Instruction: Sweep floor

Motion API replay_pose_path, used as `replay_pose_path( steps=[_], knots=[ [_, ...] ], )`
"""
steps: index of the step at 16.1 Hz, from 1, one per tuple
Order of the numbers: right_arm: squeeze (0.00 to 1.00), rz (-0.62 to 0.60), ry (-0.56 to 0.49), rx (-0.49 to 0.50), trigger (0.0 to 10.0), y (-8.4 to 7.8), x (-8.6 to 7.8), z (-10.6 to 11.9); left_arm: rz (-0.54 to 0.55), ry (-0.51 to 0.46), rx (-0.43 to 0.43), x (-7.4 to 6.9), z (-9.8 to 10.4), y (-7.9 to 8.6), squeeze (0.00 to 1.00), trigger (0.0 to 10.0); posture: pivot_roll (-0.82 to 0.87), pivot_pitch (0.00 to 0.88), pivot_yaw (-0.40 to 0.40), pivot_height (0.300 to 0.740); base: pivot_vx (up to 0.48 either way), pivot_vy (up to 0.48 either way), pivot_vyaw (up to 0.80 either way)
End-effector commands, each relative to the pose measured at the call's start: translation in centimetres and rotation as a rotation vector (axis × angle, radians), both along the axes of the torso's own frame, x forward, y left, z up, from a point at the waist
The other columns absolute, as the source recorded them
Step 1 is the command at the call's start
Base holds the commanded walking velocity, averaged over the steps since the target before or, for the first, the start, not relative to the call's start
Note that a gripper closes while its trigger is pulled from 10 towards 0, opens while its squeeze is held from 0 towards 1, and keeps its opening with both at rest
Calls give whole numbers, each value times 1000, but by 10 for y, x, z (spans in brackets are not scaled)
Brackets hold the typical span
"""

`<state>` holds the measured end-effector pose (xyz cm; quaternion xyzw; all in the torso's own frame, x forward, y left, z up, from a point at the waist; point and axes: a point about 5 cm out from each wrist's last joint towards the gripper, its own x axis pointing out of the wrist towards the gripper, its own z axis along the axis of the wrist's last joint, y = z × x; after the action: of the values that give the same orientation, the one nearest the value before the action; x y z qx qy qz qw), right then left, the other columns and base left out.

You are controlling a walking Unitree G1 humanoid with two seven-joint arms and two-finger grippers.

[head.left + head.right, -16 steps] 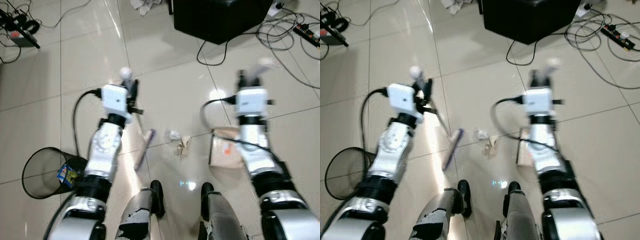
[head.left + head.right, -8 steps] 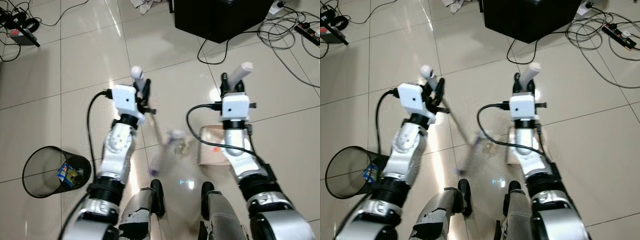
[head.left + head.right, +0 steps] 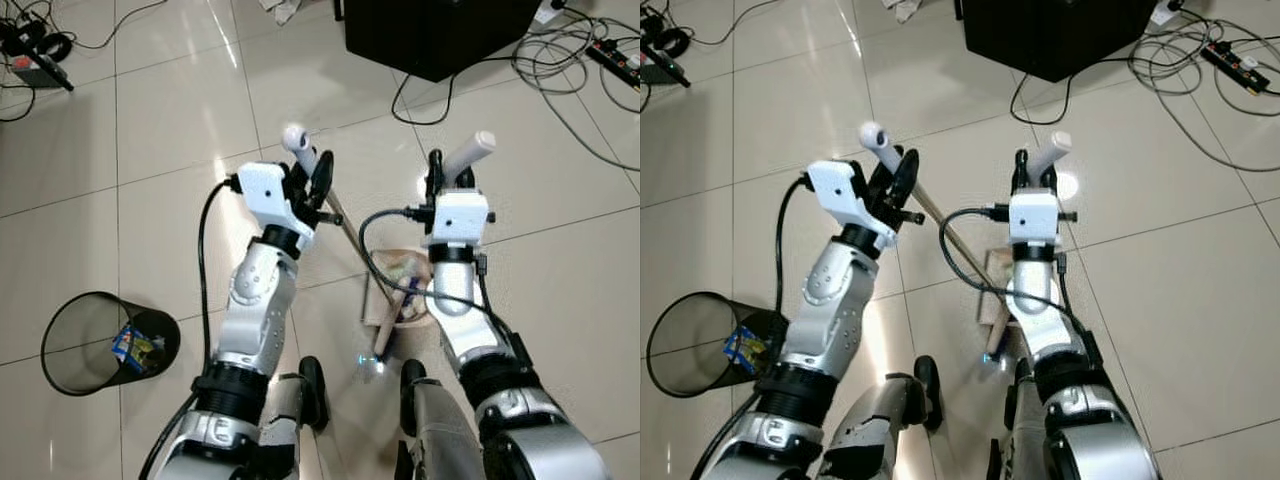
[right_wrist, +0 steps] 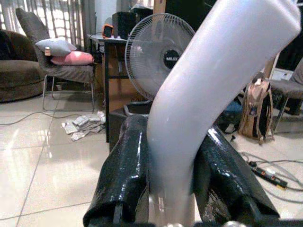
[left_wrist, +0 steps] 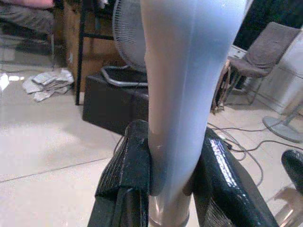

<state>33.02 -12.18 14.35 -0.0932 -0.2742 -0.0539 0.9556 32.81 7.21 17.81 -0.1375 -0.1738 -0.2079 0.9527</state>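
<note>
The left end effector point(image 3: 312, 172) was seen clamped on the pale handle of a broom point(image 3: 345, 222), whose wooden stick ran down and to the right toward the floor. The broom's head point(image 3: 385, 340) lay low between the two arms, just in front of the robot's feet. The right end effector point(image 3: 450, 170) was closed around the bent pale handle of a dustpan point(image 3: 408, 300), which was set on the tiled floor point(image 3: 150, 120) directly beneath the right arm, with scraps of litter point(image 3: 405, 272) lying in it. The broom's head was touching or just beside the dustpan's near left edge. A mesh bin point(image 3: 95, 340) holding some rubbish stood on the near left, well apart from the dustpan. A black box point(image 3: 440, 35) and tangled cables point(image 3: 570, 70) lay at the far right.
</note>
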Motion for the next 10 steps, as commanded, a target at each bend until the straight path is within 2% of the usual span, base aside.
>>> replay_pose_path(
  steps=[1, 5, 7, 8, 10],
  knots=[
    [0, 19, 21, 51, 10000, 6, -6, -8, -29, -54, -6, -2, 11, 2, 0, 10000, 143, 363, 165, 740, 0, 0, 0],
    [0, -2, -9, 103, 10000, -9, -9, -3, -73, -152, 74, 6, 34, 24, 0, 10000, 107, 317, 159, 740, 0, 0, 0],
    [0, -41, -33, 133, 10000, -24, -14, 0, -182, -195, 129, 6, 52, 44, 0, 10000, 95, 284, 158, 740, 0, 0, 0],
    [0, -48, -36, 134, 10000, -27, -15, 0, -215, -201, 144, 5, 55, 46, 0, 10000, 93, 281, 158, 740, 0, 0, 0],
    [0, -83, -30, 151, 10000, -40, -18, -2, -351, -223, 174, -2, 76, 65, 0, 10000, 89, 253, 148, 740, 0, 0, 0]
  ],
)
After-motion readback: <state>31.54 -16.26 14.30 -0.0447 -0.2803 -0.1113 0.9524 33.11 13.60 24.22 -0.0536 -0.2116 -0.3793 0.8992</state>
